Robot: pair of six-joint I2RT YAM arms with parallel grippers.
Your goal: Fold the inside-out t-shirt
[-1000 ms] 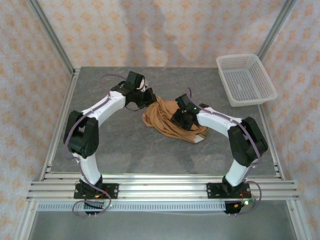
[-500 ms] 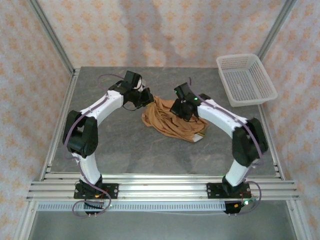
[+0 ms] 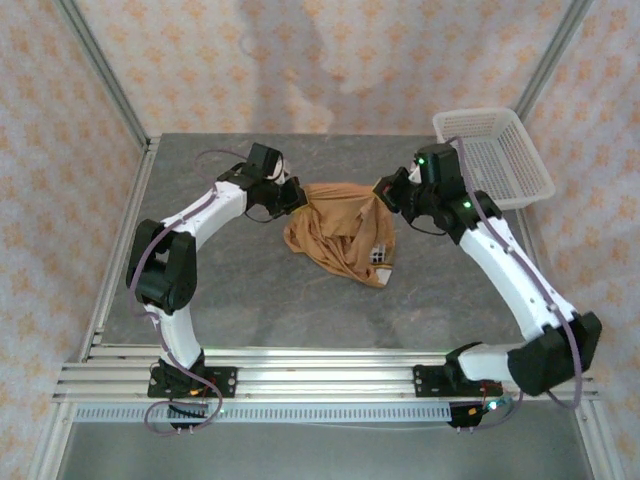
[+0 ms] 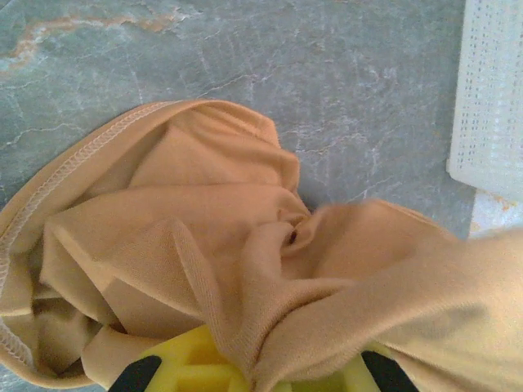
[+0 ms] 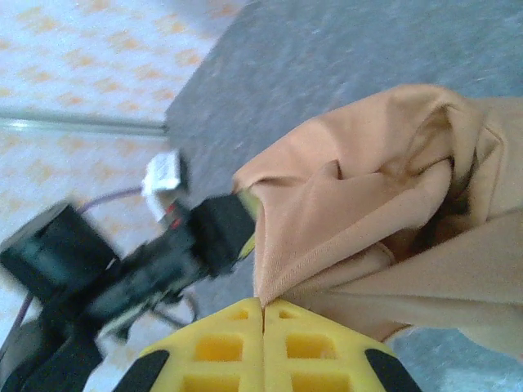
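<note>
The inside-out t-shirt (image 3: pixel 340 225) is a tan bunch of cloth in the middle of the table, a small white label (image 3: pixel 378 254) showing at its near right. My left gripper (image 3: pixel 298 195) is shut on the shirt's far left edge; in the left wrist view the cloth (image 4: pixel 245 245) bulges out of the yellow jaws (image 4: pixel 253 371). My right gripper (image 3: pixel 384 190) is shut on the far right edge, lifted above the table. In the right wrist view the yellow jaws (image 5: pixel 262 306) meet on a pointed fold of cloth (image 5: pixel 359 212). The fabric is stretched between the two grippers.
A white plastic basket (image 3: pixel 492 158) stands at the far right corner of the grey stone table (image 3: pixel 260 290), close behind the right arm; its corner shows as white mesh (image 4: pixel 490 90). Patterned walls and metal frame posts (image 3: pixel 105 75) enclose the table.
My right gripper closed on the shirt and swung up and to the far right, pulling the cloth's edge out. The left gripper stayed put, still holding its edge.
</note>
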